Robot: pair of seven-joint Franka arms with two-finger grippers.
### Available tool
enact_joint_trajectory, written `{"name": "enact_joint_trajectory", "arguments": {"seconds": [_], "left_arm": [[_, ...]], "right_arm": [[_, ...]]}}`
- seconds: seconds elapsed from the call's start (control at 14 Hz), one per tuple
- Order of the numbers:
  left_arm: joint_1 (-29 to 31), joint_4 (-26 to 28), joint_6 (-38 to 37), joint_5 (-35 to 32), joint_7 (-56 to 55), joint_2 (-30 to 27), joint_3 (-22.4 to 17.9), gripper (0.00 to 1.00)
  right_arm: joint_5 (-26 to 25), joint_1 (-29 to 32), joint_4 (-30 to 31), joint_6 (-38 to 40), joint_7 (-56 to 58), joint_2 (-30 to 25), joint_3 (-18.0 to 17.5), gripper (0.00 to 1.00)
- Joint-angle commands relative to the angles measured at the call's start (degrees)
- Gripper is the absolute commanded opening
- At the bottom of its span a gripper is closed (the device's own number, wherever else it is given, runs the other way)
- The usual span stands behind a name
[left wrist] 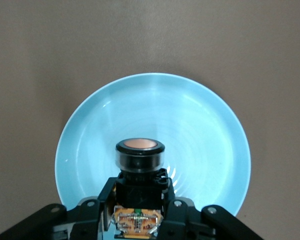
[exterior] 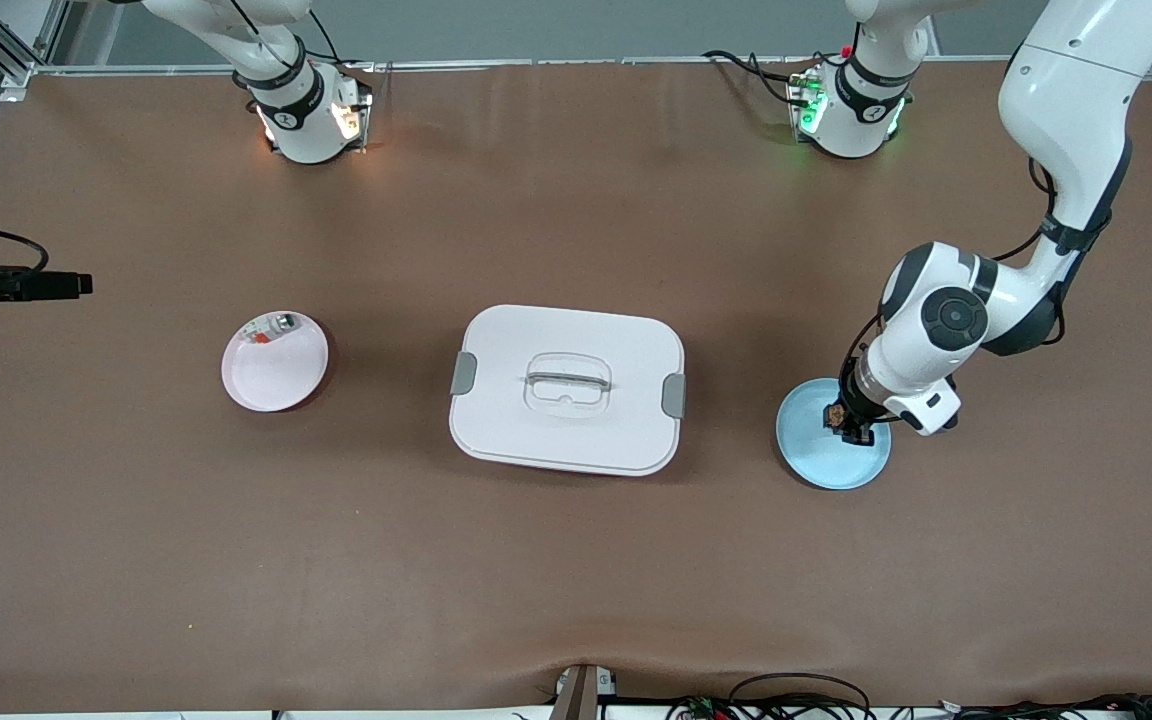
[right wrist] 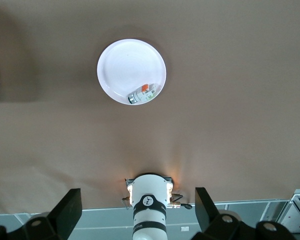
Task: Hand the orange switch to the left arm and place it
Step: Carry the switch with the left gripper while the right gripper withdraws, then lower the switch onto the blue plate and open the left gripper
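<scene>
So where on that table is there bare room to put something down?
Open brown table lies nearer the camera than the white box, and between the box and each plate. The blue plate is crowded: the left hand grips the orange switch there. The pink plate holds a small part.

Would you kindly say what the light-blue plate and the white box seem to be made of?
Light-blue plate: probably glazed ceramic or glossy plastic; it shows shiny reflections and faint concentric rings. Box: most likely matte white plastic, with grey side latches and a clear recessed handle; its rounded, moulded corners suggest plastic.
</scene>
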State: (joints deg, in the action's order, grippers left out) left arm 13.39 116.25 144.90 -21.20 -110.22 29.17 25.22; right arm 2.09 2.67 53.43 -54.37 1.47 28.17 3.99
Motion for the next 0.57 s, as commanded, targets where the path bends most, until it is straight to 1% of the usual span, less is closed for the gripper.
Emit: {"name": "enact_joint_trajectory", "arguments": {"seconds": [0.0,0.21,0.36,0.5], "left_arm": [[-0.12,-0.76,0.73,-2.26,-0.52,1.42,0.36,0.0],[-0.21,-0.85,1.87,-2.88,-0.52,2.47,0.27,0.0],[0.05,-0.85,3.27,-3.24,-0.61,3.26,0.27,0.0],[0.14,-0.76,3.46,-3.33,-0.52,3.53,0.18,0.0]], "right_arm": [[-0.95,-0.64,0.62,-0.3,0.47,-2.24,-0.92,1.0],[-0.16,-0.99,0.62,-0.3,0.56,-2.77,-1.53,1.0],[-0.24,-2.48,0.71,-0.56,0.38,-3.12,-1.45,1.0],[-0.33,-3.28,0.97,-2.31,0.29,-4.08,-1.44,1.0]]}}
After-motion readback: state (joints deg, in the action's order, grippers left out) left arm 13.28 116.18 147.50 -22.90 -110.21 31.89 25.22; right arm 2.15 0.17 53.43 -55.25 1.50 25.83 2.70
